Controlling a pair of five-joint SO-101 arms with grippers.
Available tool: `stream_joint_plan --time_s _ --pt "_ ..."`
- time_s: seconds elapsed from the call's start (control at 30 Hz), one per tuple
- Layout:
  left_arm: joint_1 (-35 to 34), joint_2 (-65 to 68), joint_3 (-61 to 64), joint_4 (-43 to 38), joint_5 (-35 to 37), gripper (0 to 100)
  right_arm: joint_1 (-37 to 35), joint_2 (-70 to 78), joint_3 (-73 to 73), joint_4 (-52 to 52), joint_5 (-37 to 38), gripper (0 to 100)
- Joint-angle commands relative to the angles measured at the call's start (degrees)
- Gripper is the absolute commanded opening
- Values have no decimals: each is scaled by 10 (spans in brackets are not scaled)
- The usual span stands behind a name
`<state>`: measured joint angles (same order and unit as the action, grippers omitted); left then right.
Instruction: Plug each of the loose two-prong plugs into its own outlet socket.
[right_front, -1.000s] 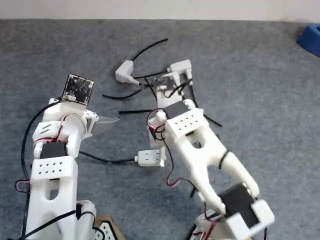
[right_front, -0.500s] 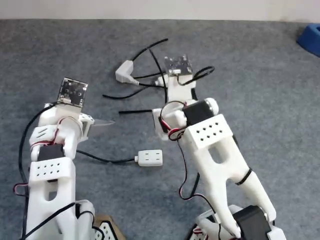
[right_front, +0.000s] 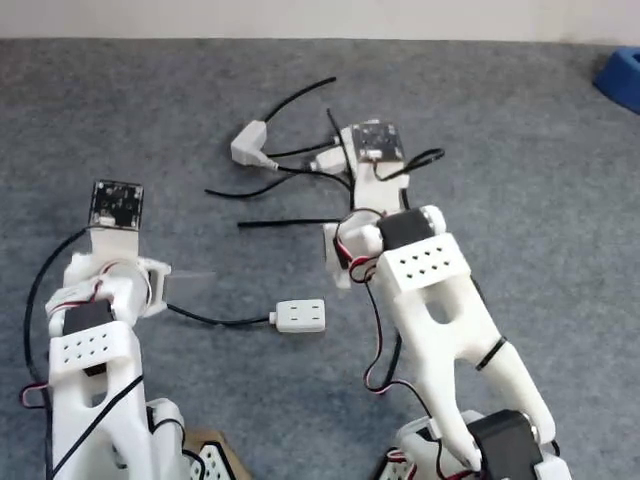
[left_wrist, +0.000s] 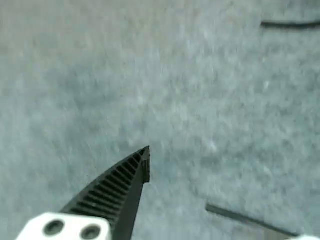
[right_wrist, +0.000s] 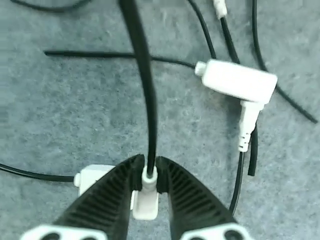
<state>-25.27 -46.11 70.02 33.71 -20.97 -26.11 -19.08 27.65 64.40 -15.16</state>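
Cords around plug in right gripper

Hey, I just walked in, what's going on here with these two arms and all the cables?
The right gripper has its fingers shut on a white plug, right where its black cable enters, among other loose cables on the grey mat. Another white connector lies loose close by. The left gripper is open over bare mat, holding nothing. A white outlet socket lies between the two arms with nothing plugged into it.
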Motion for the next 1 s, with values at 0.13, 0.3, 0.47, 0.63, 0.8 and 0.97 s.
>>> stream_joint_plan --time_s 0.13,0.3,0.47,0.63,0.8,0.97 --pt "10 -14 -9 163 101 559 30 -25 0 -1 -5 33" --pt "14 -14 -9 227 112 559 54 -25 0 19 -4 193" --pt "25 -13 9 233 116 559 44 -25 1 20 -4 263" --pt "39 -13 35 230 139 559 68 -28 -4 49 28 263" --pt "39 -13 70 151 138 559 125 -97 13 95 77 263" --pt "50 -13 83 113 140 559 153 -197 85 100 151 263"
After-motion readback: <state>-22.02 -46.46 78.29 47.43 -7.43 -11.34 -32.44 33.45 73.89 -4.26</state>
